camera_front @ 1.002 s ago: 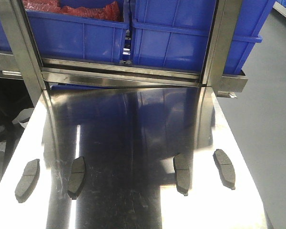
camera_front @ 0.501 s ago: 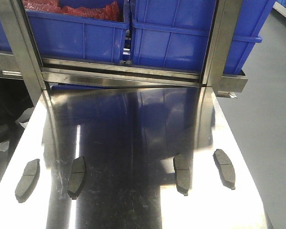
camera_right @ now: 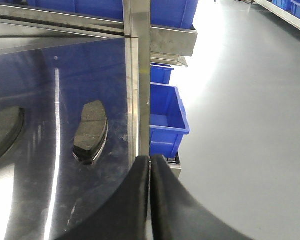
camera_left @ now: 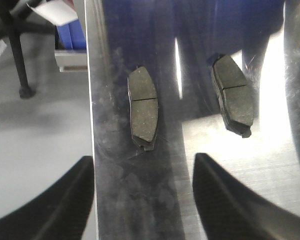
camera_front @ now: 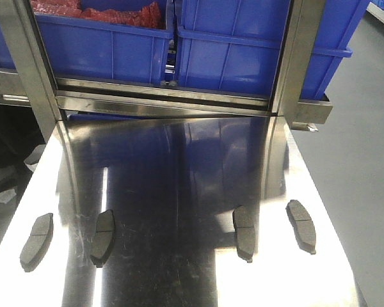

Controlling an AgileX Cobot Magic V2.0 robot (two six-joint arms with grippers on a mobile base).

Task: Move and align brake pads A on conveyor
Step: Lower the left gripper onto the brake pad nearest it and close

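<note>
Four dark-grey brake pads lie in a row on the shiny steel tabletop (camera_front: 179,179): far left (camera_front: 37,241), left of middle (camera_front: 103,229), right of middle (camera_front: 244,225) and far right (camera_front: 301,225). The tabletop is the conveyor. My left gripper (camera_left: 144,165) is open and empty, hovering just short of the far-left pad (camera_left: 143,110), with the second pad (camera_left: 233,96) to its right. My right gripper (camera_right: 150,159) is shut and empty over the table's right edge, beside the far-right pad (camera_right: 91,125). Neither gripper shows in the front view.
Blue bins (camera_front: 243,45) sit on a steel-framed rack (camera_front: 288,70) behind the table. A smaller blue bin (camera_right: 166,117) sits on a low steel-framed shelf. A chair base (camera_left: 17,60) stands on the floor to the left.
The pads lie where they were. Only the dark shapes beyond the table's left edge have shifted slightly in the front view.
</note>
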